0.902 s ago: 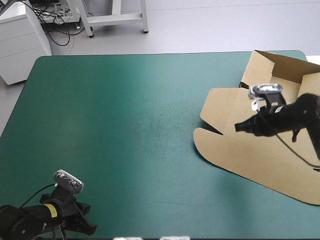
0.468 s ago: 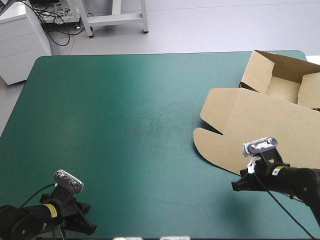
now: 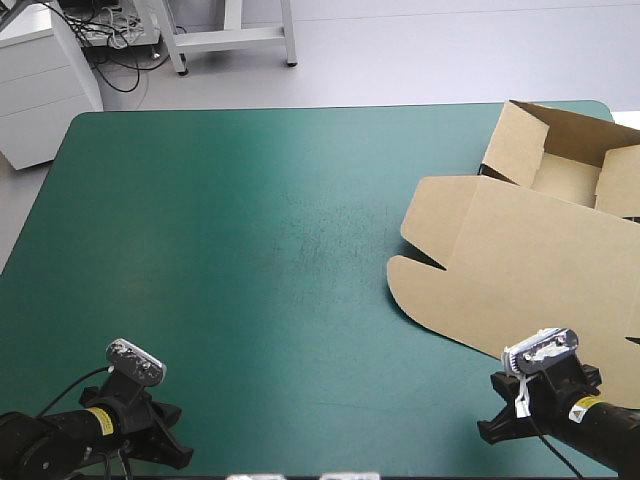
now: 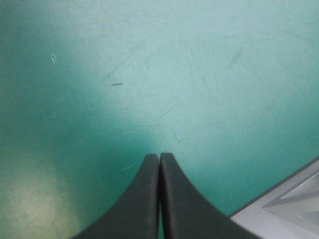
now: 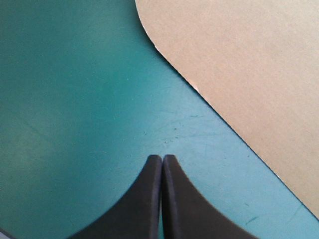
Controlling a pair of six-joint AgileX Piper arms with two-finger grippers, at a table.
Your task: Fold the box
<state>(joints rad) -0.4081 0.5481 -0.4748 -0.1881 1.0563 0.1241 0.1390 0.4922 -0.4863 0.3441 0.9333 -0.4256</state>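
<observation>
My left hand [image 4: 159, 155] is clenched and empty, low over the near left corner of the counter [image 3: 250, 260]. My right hand [image 5: 162, 157] is clenched too, holding nothing, near the box's [image 3: 520, 270] closest edge. The box lies at the right: lid flat toward me, tray with raised walls at the far corner. I judge the folding is far from done; the lid still has to be lifted and closed over the tray.
</observation>
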